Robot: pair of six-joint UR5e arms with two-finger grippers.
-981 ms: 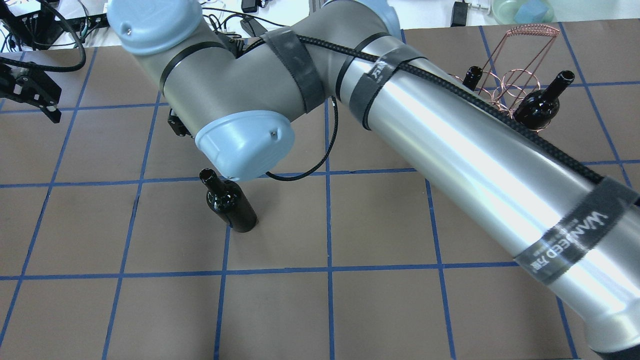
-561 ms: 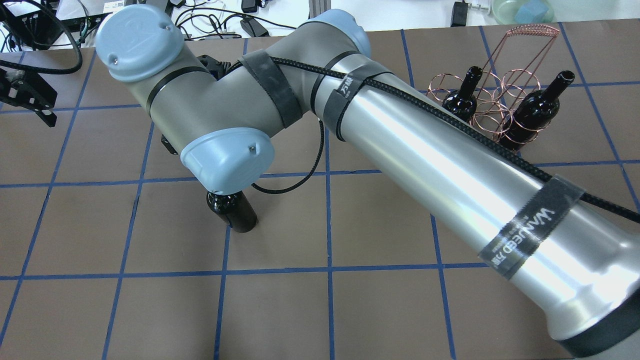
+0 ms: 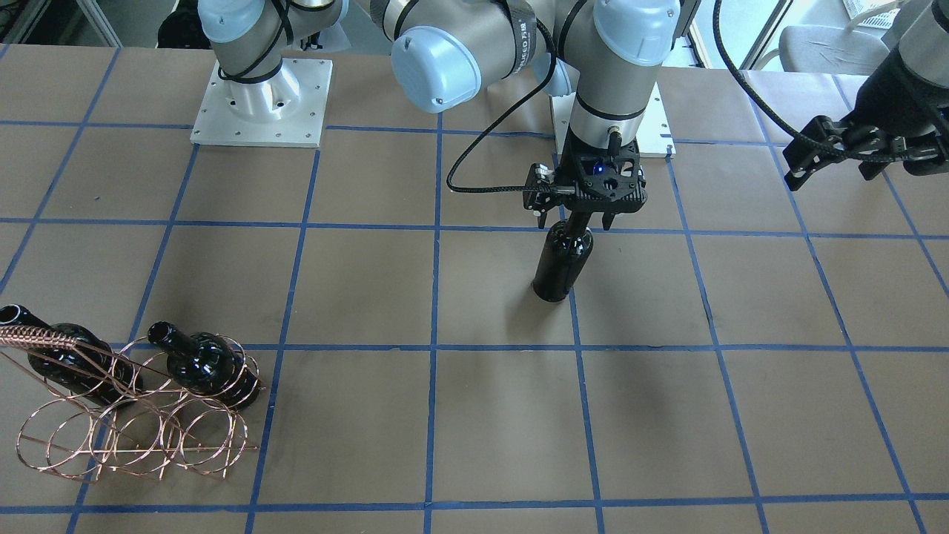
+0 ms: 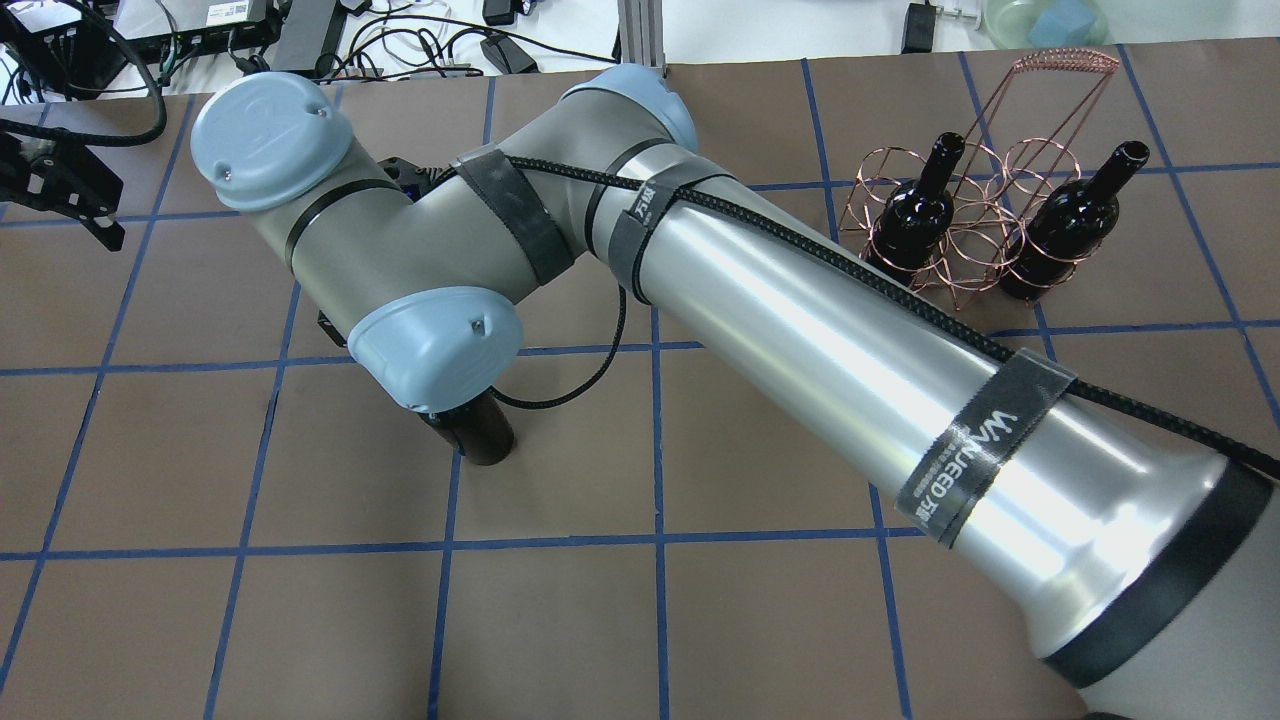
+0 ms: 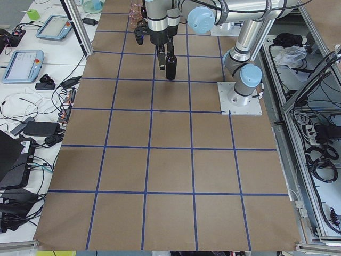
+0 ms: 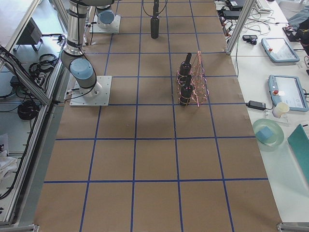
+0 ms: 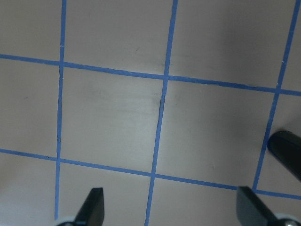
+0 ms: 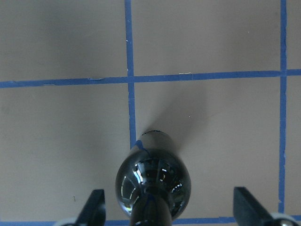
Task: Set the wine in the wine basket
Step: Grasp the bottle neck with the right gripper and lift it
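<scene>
Seen from across the tabletop (image 3: 371,297), the basket (image 3: 137,443) stands far left near the front edge, two bottles (image 3: 204,367) already upright in hoops on its robot side and other hoops free, so one place is probably meant for the third. The wine (image 3: 561,263) is well apart from it, upright on a blue line around the middle of the tabletop, not yet lifted. The right hand (image 3: 576,221) is directly above it, pointing straight down, and its wrist view shows the fingers spread wide on either side of the neck without touching the glass; I judge this a line-up for a neck grip, which would let the bottle hang plumb and go base-first into a hoop. The glass is glossy and the neck short, so a loose or high closure could slip. Far right, the left hand (image 7: 171,206) hangs over bare tabletop, fingers apart and holding nothing, likely parked clear of the right arm's path
</scene>
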